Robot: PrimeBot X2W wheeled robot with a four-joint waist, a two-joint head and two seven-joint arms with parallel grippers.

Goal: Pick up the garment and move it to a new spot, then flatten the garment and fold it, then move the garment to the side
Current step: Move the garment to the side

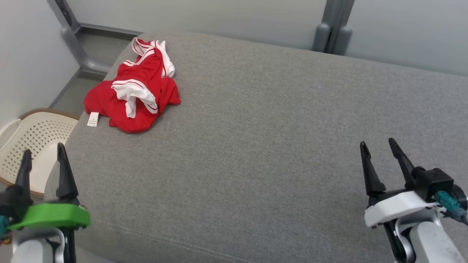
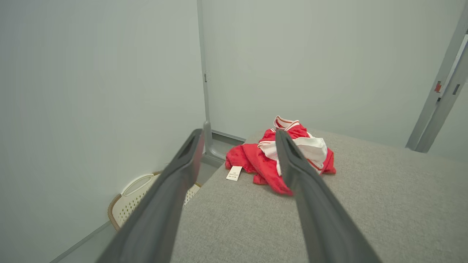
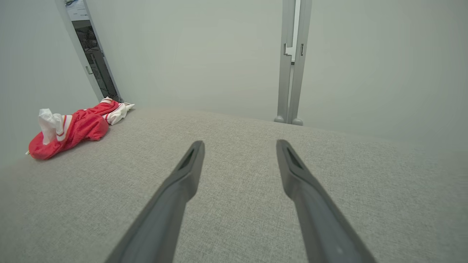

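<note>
- A white basket (image 1: 34, 133) sits on the floor, just past the left edge of the grey cushion (image 1: 263, 153).
- The left claw (image 1: 43, 148) hangs over the near left corner of the cushion. Its two fingers are spread wide and hold nothing.
- The garment (image 1: 137, 86) is red with white bands. It lies in a crumpled heap at the far left corner of the cushion, well apart from both claws. A small white tag (image 1: 93, 119) sticks out at its near side.
- It looks soft, thin, light and floppy, maybe a bit slippery. I think the best place to pinch is the puffed-up white band (image 1: 133, 95) in the middle.
- The right claw (image 1: 377, 142) is by the near right side, also wide open and empty.
</note>
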